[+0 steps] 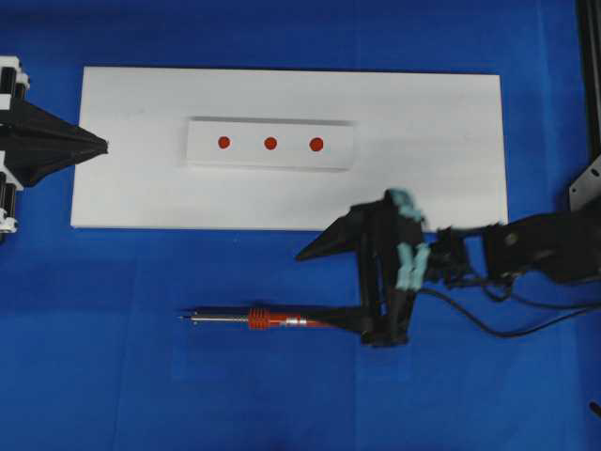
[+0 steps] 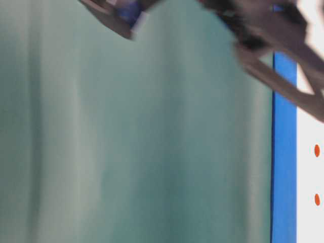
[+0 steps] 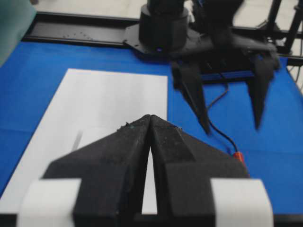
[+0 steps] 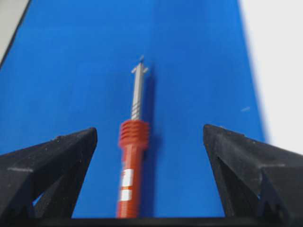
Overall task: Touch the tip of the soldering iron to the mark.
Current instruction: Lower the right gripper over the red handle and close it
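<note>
Right gripper [image 1: 331, 284] sits low over the blue desk [image 1: 113, 376], jaws spread wide; wrist view shows the two black fingers [image 4: 52, 161] far apart with the soldering iron [image 4: 132, 156] lying between them, clear blue on each side of the handle, so nothing gripped; whether the lower finger grazes the handle in the overhead view is hard to judge, as it overlaps the rear end there.

Soldering iron [image 1: 258, 319] lies flat on the desk below the white board [image 1: 451, 113], red-orange handle toward the gripper, silver shaft and tip pointing left; black cord [image 1: 488, 324] trails off right.

The mark [image 1: 270, 143] is the middle red dot on the white strip [image 1: 202, 146], which rests on the board; iron and mark well apart.

Left gripper [image 1: 94, 146] at the board's left edge, jaws pressed together, tips meeting in the wrist view [image 3: 150, 120], holding nothing.

Table-level view blurred, mostly a green backdrop [image 2: 126, 142].
</note>
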Robot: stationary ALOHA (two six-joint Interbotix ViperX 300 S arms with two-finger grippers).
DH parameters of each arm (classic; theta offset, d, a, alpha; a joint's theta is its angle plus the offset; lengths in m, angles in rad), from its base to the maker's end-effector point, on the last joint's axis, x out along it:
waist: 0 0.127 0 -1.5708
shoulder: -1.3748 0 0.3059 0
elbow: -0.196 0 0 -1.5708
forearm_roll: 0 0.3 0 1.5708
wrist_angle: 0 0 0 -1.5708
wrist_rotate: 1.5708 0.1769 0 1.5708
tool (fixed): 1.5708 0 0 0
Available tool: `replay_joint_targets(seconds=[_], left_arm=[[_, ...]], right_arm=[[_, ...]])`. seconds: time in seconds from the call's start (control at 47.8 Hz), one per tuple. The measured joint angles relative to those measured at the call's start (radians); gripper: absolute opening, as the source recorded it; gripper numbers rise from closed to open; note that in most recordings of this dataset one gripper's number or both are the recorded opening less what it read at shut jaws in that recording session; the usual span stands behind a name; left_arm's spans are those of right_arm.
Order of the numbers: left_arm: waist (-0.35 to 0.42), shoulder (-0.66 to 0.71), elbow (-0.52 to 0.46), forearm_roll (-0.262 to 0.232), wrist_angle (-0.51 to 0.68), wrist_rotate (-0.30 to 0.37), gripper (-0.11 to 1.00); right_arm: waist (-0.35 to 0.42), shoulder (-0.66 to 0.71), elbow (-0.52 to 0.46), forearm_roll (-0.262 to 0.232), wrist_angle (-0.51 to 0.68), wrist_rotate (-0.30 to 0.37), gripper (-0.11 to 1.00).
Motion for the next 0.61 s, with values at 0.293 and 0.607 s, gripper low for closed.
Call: replay_joint_targets(seconds=[0.293,0.607], left_arm=[[0.014,0.000,0.009,0.000,0.000,0.000,0.00],[0.014,0.000,0.015,0.000,0.000,0.000,0.00]], right_arm=[[0.069,0.209,-0.110,0.118,-0.046,0.000,0.88],[0.081,0.299,-0.147,0.166,-0.051,-0.008,0.82]])
